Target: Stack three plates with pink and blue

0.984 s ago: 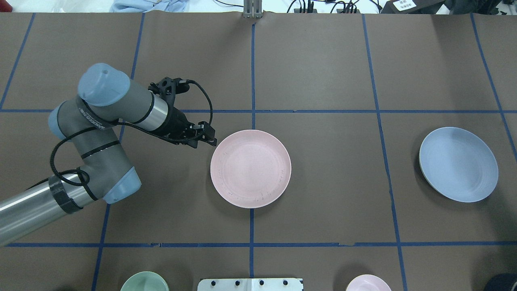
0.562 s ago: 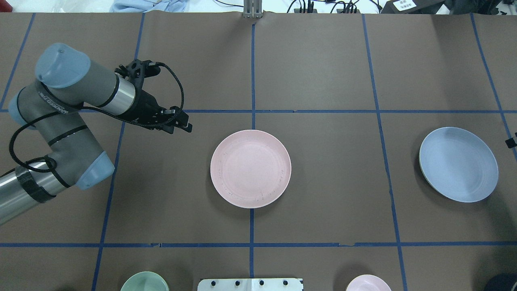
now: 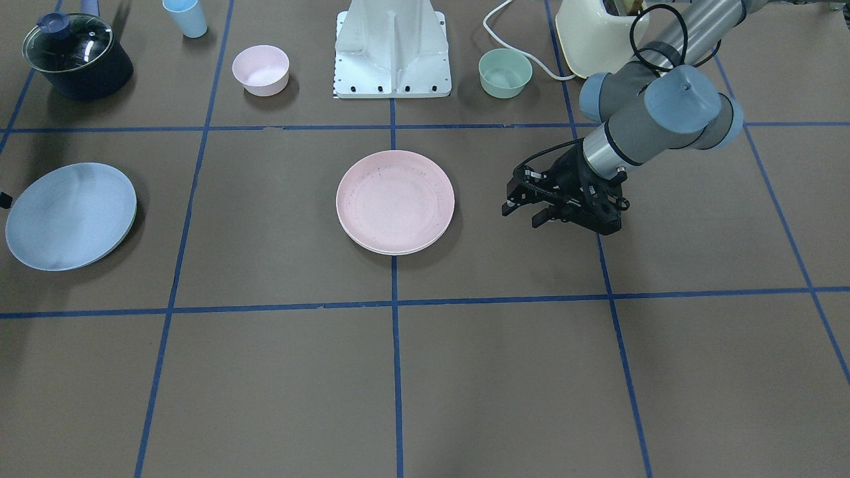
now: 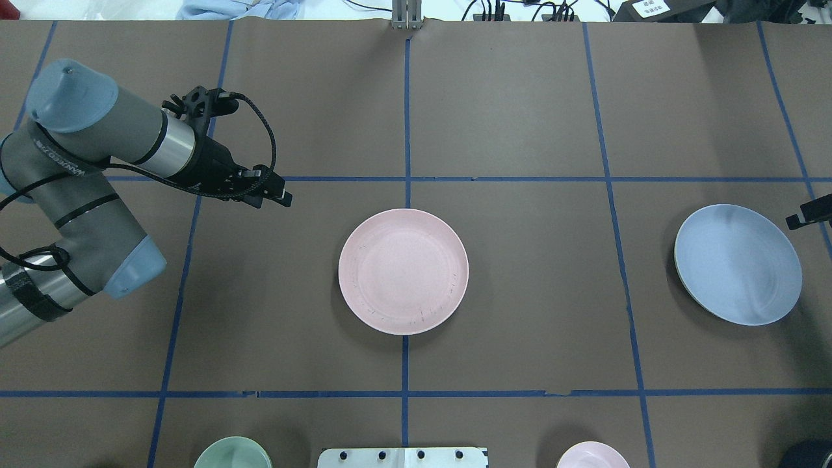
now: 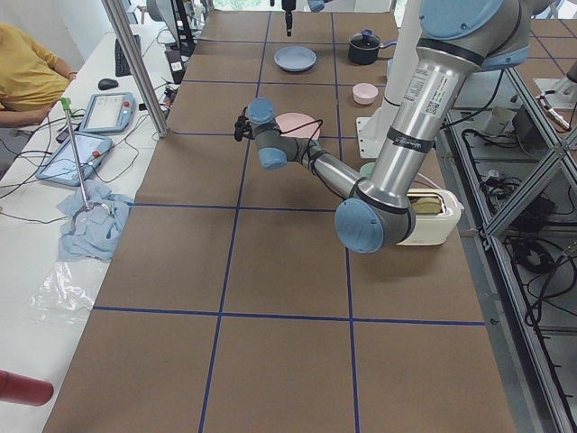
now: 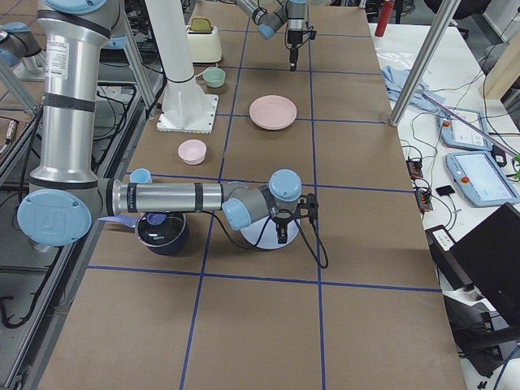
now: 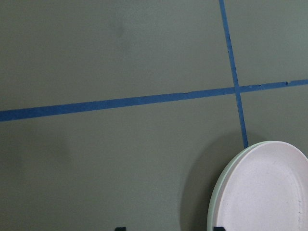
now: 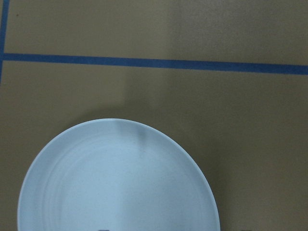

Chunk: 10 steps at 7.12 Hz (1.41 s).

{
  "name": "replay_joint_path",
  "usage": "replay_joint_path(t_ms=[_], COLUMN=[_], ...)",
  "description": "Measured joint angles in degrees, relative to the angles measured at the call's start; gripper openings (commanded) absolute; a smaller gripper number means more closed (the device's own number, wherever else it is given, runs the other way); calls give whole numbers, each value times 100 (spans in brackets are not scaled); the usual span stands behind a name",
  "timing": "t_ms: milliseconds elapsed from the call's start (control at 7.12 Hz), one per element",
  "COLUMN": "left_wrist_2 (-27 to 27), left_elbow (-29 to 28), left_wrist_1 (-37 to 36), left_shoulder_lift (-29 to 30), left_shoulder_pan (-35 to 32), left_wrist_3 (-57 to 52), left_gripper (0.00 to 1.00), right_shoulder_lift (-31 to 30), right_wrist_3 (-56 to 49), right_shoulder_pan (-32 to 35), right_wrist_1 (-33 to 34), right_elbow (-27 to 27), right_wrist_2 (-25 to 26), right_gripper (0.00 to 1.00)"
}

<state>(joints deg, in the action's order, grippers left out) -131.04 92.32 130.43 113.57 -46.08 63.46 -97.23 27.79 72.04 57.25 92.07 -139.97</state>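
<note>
Brown table [image 4: 520, 97] with a blue tape grid. Pink plate [image 4: 403, 271]: centre, stacked on cream plate [image 3: 398, 252]. Blue plate [image 4: 738, 263]: well apart, to the pink plate's right. Left gripper [image 4: 278, 194]: near the pink plate's left, fingers spread, empty. Right gripper [image 6: 281, 234]: beyond the pink plate, above the blue plate's outer edge, fingers spread, empty.

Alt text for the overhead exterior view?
A round pale pink plastic plate sits mid-table on brown paper; a round light blue plastic plate lies far right. The left gripper hovers empty up-left of the pink plate; the right gripper just shows beside the blue one.
</note>
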Motion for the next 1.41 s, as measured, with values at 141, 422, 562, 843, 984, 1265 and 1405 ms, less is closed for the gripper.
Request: replay_joint_path(t_ms=[141,422,562,843,984,1265,1405], left_wrist_2=[0,0,2,8,8,9,9], left_elbow=[14,92,115,126,128,128,129], left_wrist_1=[0,-6,-8,-9,-9,-9,-7], left_shoulder_lift=[0,-6,-11,-18,-22,-27,-48], left_shoulder_pan=[-3,-9,-12,-14,-14,-15,-14], left_wrist_3=[9,55,65,75,77,78,77], left_gripper=[69,69,69,69,69,69,69], right_shoulder_lift=[2,2,3,3,3,3,3], right_wrist_3=[384,785,829,854,857,854,854], right_shoulder_pan=[-82,-210,-255,-373,-430,-506,-521], right_wrist_1=[-838,-1521,-1594,-1623,-1624,-1628,-1629], right_elbow=[-444,-864,-969,-1058,-1092,-1214,-1277], right_wrist_2=[10,24,24,24,26,29,33], right_gripper=[94,94,93,92,89,37,5])
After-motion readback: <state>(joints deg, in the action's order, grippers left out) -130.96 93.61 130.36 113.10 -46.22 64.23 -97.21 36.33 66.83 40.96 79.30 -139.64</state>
